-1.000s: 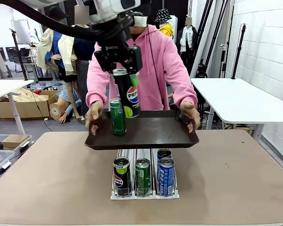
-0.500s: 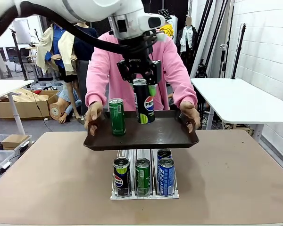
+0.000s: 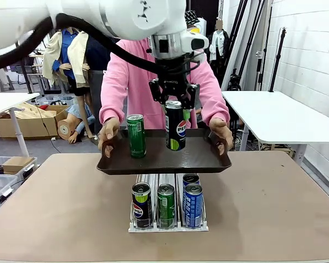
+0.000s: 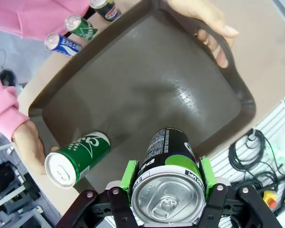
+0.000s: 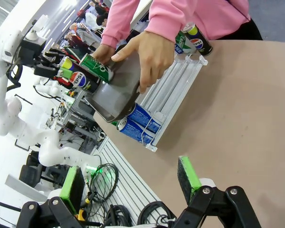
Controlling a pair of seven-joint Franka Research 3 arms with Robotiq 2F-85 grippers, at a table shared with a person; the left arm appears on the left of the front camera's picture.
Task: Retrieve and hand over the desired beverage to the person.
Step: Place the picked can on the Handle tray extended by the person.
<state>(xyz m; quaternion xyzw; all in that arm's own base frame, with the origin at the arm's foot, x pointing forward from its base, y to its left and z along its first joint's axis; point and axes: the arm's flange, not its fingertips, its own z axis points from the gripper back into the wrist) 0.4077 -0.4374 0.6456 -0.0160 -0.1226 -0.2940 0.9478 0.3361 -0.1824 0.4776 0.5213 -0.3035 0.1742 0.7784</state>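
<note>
So the black Pepsi can [image 3: 176, 126] is clamped between the green pads of the left gripper [image 3: 175, 102], jaws closed snug on its upper part, one pad on each side, and the can hangs upright with its base right at the floor of the dark brown tray [image 3: 197, 159]; whether it's actually touching down I can't tell. In the left wrist view you look straight down on the Pepsi can's [image 4: 170, 190] silver lid with the pads [image 4: 129, 174] hugging it and the tray [image 4: 147, 76] spread out below. Just beside the gripper, toward the person's right hand [image 3: 109, 135], a slim green can [image 3: 136, 136] stands on the tray. The person [image 3: 132, 82], in a bright pink hoodie, holds the tray by both ends above the table [image 3: 274, 208], the other hand [image 3: 221, 132] gripping the far handle. Under the tray, closer to the robot, there's a white can rack [image 3: 167, 226] on the table with a black Pepsi-type can [image 3: 141, 205], a green can [image 3: 165, 205] and two blue cans [image 3: 192, 204] lined up in its lanes. The right gripper [image 5: 133, 183] hovers well above the tabletop well off to the side, jaws spread wide apart with nothing between them.
</note>
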